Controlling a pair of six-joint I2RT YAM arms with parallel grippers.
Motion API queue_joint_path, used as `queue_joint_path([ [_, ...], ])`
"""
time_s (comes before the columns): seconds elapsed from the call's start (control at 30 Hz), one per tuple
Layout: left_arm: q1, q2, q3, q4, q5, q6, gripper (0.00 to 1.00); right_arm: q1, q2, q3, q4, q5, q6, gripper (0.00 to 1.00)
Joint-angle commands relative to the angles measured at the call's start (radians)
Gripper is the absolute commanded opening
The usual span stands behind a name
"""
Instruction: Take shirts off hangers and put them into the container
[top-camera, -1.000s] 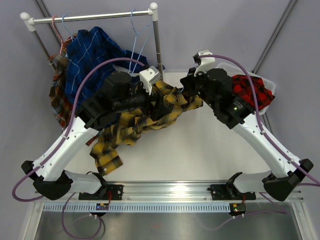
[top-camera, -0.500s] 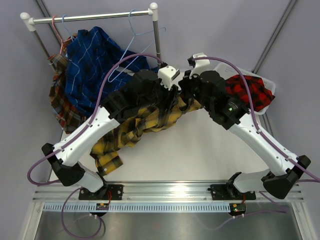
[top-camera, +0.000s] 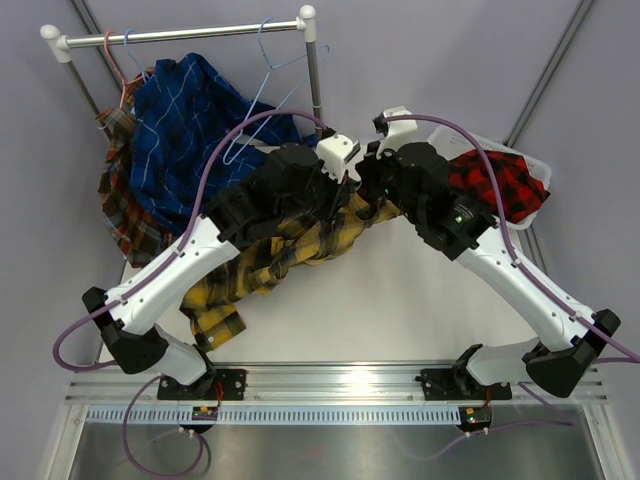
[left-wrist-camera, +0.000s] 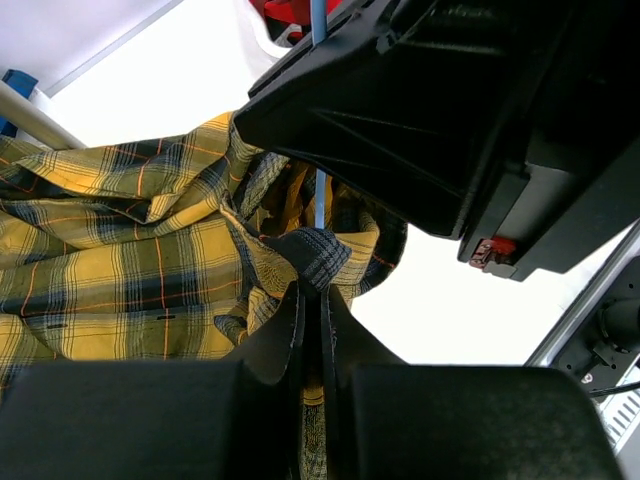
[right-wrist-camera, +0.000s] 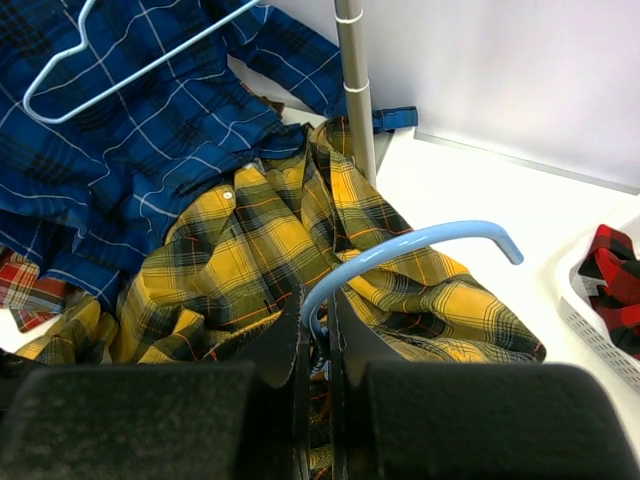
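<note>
Where both wrists meet at upper centre of the overhead view, the yellow shirt (top-camera: 270, 262) is pinched at a collar fold by the clenched left fingers (left-wrist-camera: 281, 335). The right fingers (right-wrist-camera: 283, 340) are clenched on the neck of a blue hanger (right-wrist-camera: 400, 245), whose hook arches rightward. The shirt is trailed toward lower left over the tabletop (top-camera: 400, 300). The basket (top-camera: 535, 165) is set at upper right, nearer the right arm. The hanger's shoulders are hidden in cloth.

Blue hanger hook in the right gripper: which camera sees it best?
The right wrist view: the hanger hook curves clear above the shut right gripper, over the yellow shirt. The left wrist view shows only a thin blue strip of it. In the top view, arms hide it.
</note>
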Motion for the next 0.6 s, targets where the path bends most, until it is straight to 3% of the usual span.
queue_joint_path([
  [0.0, 0.010, -0.065, -0.020, 0.038, -0.098, 0.005, 0.00, 0.011, -0.004, 0.004, 0.015, 0.087, -0.026, 0.00],
  [0.13, 0.010, -0.090, -0.031, 0.039, -0.104, 0.003, 0.00, 0.009, 0.008, -0.008, 0.009, 0.116, -0.030, 0.00],
  [0.23, 0.010, -0.104, -0.051, 0.053, -0.095, 0.003, 0.09, 0.009, 0.016, -0.011, 0.004, 0.114, -0.021, 0.00],
  [0.33, 0.010, -0.118, -0.090, 0.088, -0.067, 0.000, 0.25, 0.009, 0.016, -0.011, 0.002, 0.105, -0.009, 0.00],
  [0.57, 0.010, -0.110, -0.115, 0.128, -0.038, -0.018, 0.28, 0.009, 0.010, 0.003, -0.013, 0.093, -0.001, 0.00],
])
